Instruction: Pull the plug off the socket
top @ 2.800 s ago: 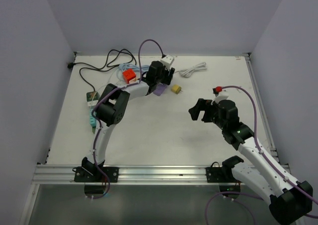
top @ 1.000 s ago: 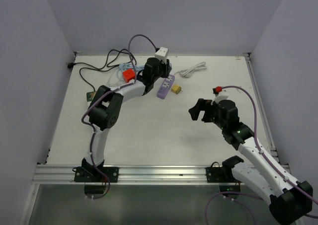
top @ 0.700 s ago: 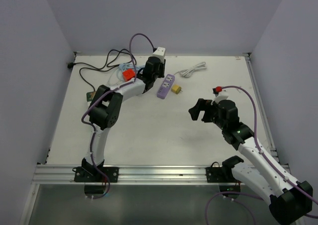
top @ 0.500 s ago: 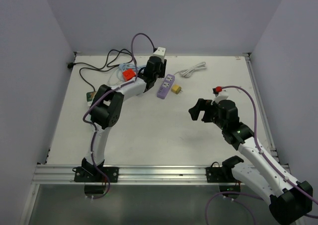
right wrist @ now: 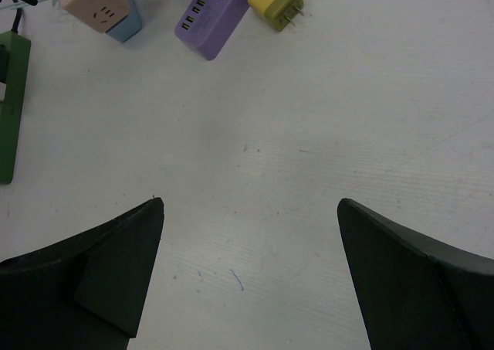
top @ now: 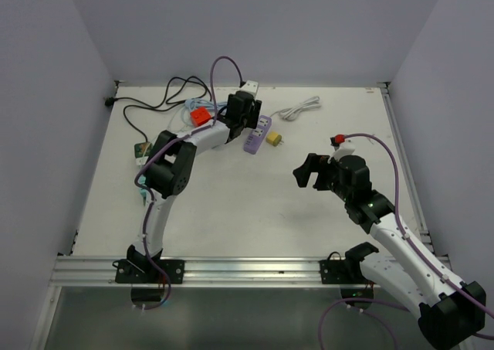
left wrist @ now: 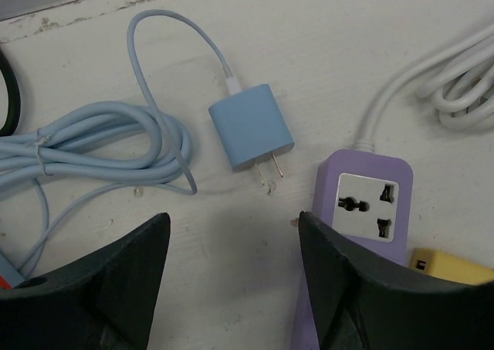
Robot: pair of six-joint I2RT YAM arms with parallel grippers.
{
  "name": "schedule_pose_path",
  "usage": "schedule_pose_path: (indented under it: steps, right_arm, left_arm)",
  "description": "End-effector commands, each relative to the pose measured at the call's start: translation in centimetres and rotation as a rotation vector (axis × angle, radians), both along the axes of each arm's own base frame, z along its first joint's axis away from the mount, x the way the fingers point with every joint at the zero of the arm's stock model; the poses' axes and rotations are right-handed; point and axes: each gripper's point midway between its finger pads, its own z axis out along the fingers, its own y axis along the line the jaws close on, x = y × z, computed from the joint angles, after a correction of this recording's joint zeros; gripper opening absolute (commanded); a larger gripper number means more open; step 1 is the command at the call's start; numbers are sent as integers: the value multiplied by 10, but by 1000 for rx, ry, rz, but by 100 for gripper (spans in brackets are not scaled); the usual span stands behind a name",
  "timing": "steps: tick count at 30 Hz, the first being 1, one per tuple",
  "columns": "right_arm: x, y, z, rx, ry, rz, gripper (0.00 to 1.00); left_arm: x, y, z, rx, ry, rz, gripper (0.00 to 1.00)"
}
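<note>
Status: the pull looks done, and I'd call this the back-off step.

- The blue plug [left wrist: 251,126] lies flat on the table [right wrist: 309,134] just beside the cord end of the power strip [left wrist: 361,211]. Its prongs are bare and point toward the strip, with a small gap between them and the strip.
- The blue cable [left wrist: 100,145] loops off into a coil on the side away from the strip.
- The one socket face visible in the left wrist view is empty.
- The yellow plug [left wrist: 451,265] sits just beside the strip's long side, across the strip from the blue plug. It may be touching the strip, and its prongs are free too.
- In the right wrist view nothing seems to stick out of the strip's other faces, but they're small there, so I'm not certain.
- The white cord [left wrist: 432,79] runs away from the strip's end.

Grippers:
- The left gripper [left wrist: 231,226] hovers over the spot between the blue plug and the strip. Its jaws are spread wide and hold nothing.
- The right gripper [right wrist: 251,211] is well apart from the strip on the near side. Its jaws are also wide and empty, over bare table.

Next move, my read:
- Nothing is left to extract.
- Lift the left arm straight up from the strip before pulling it back.
- Watch that the fingers don't snag the blue cable loop or nudge the strip.
- The right arm can hold where it is.
</note>
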Motion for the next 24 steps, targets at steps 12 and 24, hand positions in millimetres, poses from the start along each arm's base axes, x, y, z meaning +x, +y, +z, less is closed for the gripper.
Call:
schedule_pose_path:
  steps: [12, 24]
  right_arm:
    - [-3, 31, 4, 42, -40, 198, 99]
    - [11, 81, 20, 11, -86, 295, 99]
  left_arm:
    - [-52, 10, 168, -230, -82, -95, 79]
    - [-167, 140, 253, -230, -262, 140, 99]
